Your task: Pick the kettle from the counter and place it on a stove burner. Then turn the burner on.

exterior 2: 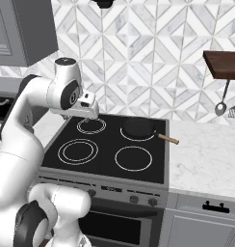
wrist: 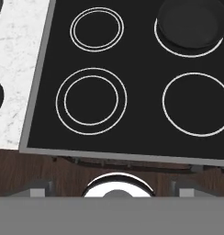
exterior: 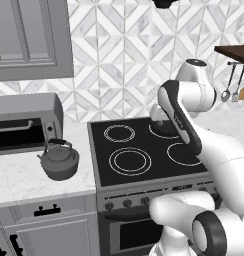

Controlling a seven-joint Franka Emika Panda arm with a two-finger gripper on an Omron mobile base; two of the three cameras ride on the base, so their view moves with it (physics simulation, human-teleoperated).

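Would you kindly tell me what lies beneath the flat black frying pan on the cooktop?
The flat black frying pan sits on a white-ringed circle of the black glass cooktop. Part of that ring shows around its near rim; the rest is covered.

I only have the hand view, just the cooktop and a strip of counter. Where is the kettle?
Observer: The kettle stands upright on the counter, left of the stove and in front of the toaster oven. Nothing is touching it.
Operator: Is the gripper near it?
Observer: No. The gripper hangs above the rear left part of the cooktop, well apart from the kettle.
Operator: Where would I turn the burner on?
Observer: A row of knobs runs along the stove's front panel, below the stove burner.
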